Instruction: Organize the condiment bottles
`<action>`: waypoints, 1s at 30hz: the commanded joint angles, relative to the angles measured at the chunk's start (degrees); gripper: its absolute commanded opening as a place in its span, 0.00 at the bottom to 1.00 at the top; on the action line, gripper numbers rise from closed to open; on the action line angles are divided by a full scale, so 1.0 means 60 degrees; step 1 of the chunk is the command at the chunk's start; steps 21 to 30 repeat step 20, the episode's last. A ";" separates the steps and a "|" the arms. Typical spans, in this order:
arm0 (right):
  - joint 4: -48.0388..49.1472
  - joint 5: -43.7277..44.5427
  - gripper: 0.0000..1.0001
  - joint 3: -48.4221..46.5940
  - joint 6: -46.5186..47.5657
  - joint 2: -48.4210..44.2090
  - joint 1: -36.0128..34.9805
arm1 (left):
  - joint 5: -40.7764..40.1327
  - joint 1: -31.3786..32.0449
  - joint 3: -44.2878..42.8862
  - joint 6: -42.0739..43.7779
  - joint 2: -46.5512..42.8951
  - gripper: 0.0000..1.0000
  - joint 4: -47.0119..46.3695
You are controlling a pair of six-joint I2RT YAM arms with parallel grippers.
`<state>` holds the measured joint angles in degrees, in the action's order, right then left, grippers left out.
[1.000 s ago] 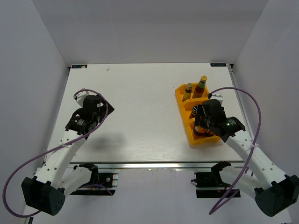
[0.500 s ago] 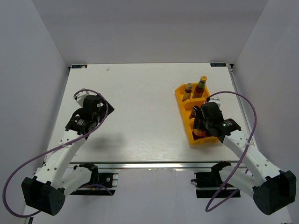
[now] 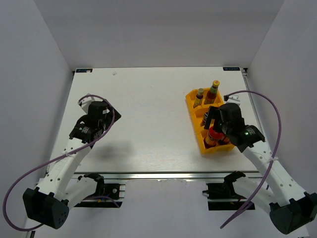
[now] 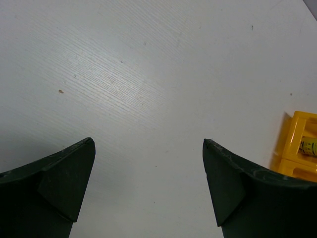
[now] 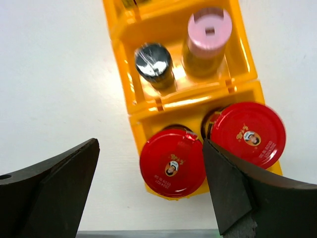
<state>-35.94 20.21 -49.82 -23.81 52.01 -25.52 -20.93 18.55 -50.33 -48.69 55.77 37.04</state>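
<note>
The yellow tray [image 3: 196, 133] stands at the right of the table. Two red-lidded jars [image 5: 172, 162] [image 5: 248, 134] stand side by side in its near compartment. The grey-topped shaker [image 5: 154, 62] and the pink-capped bottle [image 5: 208, 32] stand in the middle compartment. The slim brown bottle [image 3: 199, 95] and the yellow-capped sauce bottle [image 3: 214, 90] stand in the far compartment. My right gripper [image 5: 150, 148] is open and empty above the near compartment, over the left jar [image 3: 213, 134]. My left gripper [image 4: 148, 144] is open and empty over bare table at the left [image 3: 94, 116].
The tray's corner [image 4: 297, 148] shows at the right edge of the left wrist view. The table's near edge [image 5: 148, 234] lies just below the tray. White walls close in the table on the left, right and back.
My right gripper has risen and drawn back from the near compartment, leaving the red-lidded jar standing in the tray. The left arm has not moved.
</note>
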 commanded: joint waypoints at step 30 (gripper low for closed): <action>0.0350 0.1056 0.89 -0.1950 0.0175 -0.0758 0.0020 | -0.0335 0.0029 -0.0430 0.0073 -0.0066 0.98 0.0257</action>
